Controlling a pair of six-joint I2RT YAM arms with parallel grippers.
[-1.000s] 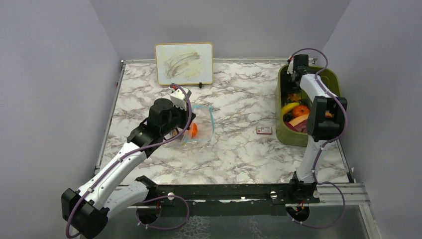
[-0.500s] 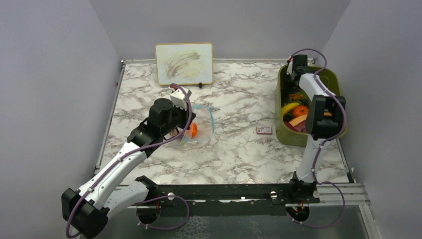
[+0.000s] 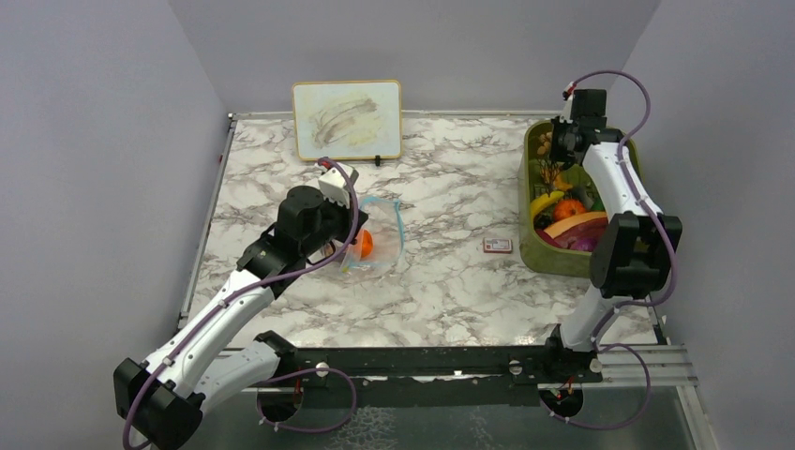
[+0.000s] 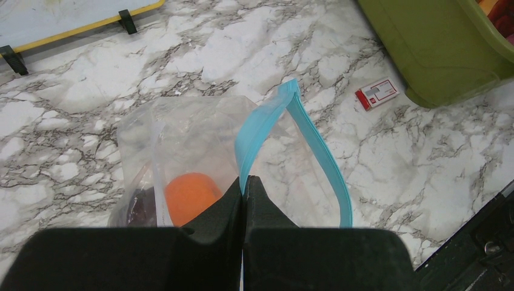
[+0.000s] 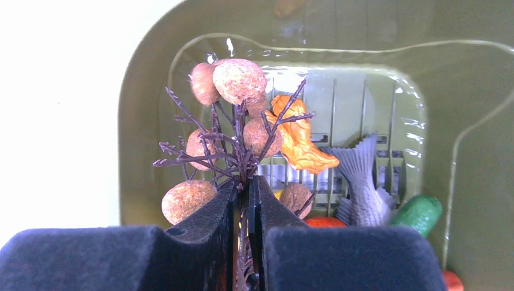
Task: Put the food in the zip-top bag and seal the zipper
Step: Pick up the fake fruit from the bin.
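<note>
The clear zip-top bag [image 3: 382,242] lies on the marble table, mouth held up. My left gripper [image 4: 243,180] is shut on the light-blue zipper [image 4: 309,133] at the near side of the mouth. Inside the bag sit an orange round piece [image 4: 189,194] and a dark purple piece [image 4: 142,207]. My right gripper [image 5: 243,180] is shut on the dark twiggy stem of a cluster of brown round fruits [image 5: 239,79], which hangs above the far end of the olive-green bin [image 3: 532,246]. More food lies below in the bin: an orange piece [image 5: 298,142], a green piece [image 5: 418,212] and a banana [image 3: 546,202].
A small red-and-white card [image 3: 498,246] lies on the table just left of the bin. A framed board [image 3: 348,119] stands at the back. A grey toy fish tail [image 5: 363,182] lies in the bin. Grey walls close in on both sides.
My right gripper has closed on the brown fruit cluster's stem and risen from the bin with it. The left gripper still pinches the zipper, almost unmoved.
</note>
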